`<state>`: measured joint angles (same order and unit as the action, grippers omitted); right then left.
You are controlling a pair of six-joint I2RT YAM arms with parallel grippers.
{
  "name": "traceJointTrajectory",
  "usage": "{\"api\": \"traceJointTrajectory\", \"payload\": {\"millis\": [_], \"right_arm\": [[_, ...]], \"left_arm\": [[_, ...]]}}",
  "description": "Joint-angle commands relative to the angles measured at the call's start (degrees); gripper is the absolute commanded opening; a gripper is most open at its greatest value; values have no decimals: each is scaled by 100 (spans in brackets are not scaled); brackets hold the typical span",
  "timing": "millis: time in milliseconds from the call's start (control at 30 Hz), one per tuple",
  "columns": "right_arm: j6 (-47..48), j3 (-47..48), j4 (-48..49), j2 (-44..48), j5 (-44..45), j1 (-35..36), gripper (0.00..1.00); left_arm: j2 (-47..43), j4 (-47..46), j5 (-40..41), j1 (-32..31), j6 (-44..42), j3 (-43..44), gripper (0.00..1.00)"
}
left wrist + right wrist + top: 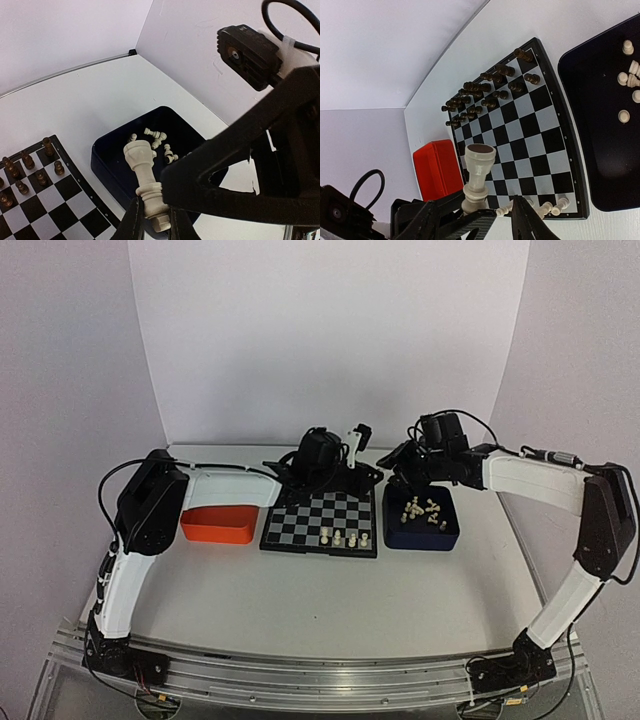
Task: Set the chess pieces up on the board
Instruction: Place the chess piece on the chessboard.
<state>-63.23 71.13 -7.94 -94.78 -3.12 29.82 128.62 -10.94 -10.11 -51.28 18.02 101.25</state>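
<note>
**King held aloft toward the worktop's far edge**
The cream king (145,172) is clamped at its head by the closed left fingers (134,222). The right fingers (525,225) stand parted on either side of it. With a hold only at the head, it could tilt or slip and be dropped among the black pieces (485,90) on the board (535,150).

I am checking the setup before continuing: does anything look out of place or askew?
Yes. The left gripper holds a cream king tilted in the air, and several cream pieces lie toppled in the dark blue tray.
</note>
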Motion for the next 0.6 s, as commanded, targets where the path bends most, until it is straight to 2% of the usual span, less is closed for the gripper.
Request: {"api": "traceJointTrajectory", "payload": {"millis": [0,67,100,267,333,400,567], "right_arm": [[520,-231,-14,721,101,24,65],[952,-260,-175,871,116,23,82],[1219,-263,-304,936,120,17,85],[2304,-363,-886,1131,57,-203,89],[2590,-365,-1141,1125,4,-355,89],[2750,-347,-1479,1070,-41,-541,89],[3124,-438,-1792,1019,-65,-863,88]], "left_arm": [[-792,1053,98,110,245,236,0],[-1006,1854,74,204,236,366,0],[-1131,2179,108,244,223,374,0],[-1658,4126,429,451,235,552,0],[-1712,4954,446,576,481,802,0],[-1689,5881,205,751,682,1038,0],[-1334,7531,-190,1026,784,1777,0]]}}
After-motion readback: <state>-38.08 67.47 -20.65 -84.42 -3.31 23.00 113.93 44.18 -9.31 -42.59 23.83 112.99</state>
